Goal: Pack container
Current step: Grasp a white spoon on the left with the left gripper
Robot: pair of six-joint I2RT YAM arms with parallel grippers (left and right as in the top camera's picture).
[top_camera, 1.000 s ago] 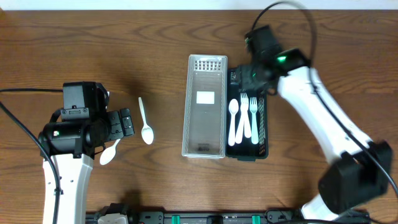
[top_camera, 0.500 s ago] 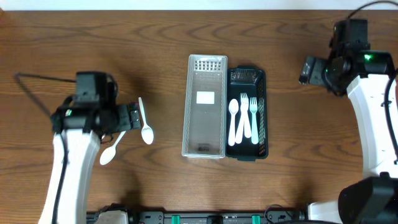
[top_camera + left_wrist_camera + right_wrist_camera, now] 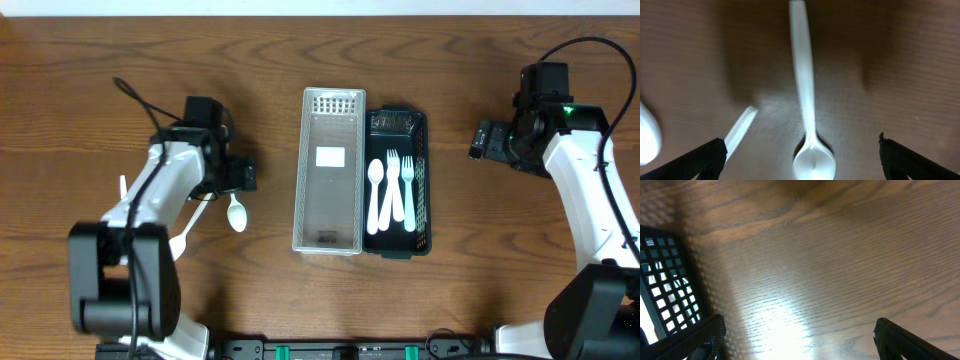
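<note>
A white plastic spoon [image 3: 237, 213] lies left of the clear container [image 3: 312, 170]. My left gripper [image 3: 241, 175] is open above its handle. In the left wrist view the spoon [image 3: 806, 95] runs down between the two fingertips of my left gripper [image 3: 800, 165], its bowl nearest the jaws. A second white spoon [image 3: 739, 129] lies at an angle beside it. The black basket [image 3: 424, 180] right of the container holds a white spoon [image 3: 375, 195] and two white forks [image 3: 400, 190]. My right gripper [image 3: 484, 140] is open and empty over bare table, right of the basket.
The clear container is empty except for a white label on its floor. The basket's mesh corner [image 3: 660, 290] shows at the left of the right wrist view, with my right gripper [image 3: 800, 340] over bare wood. Black cables trail behind both arms.
My left arm has swung right and up the table, so its gripper is now over the spoon's handle. My right arm has moved from over the basket out to the right.
</note>
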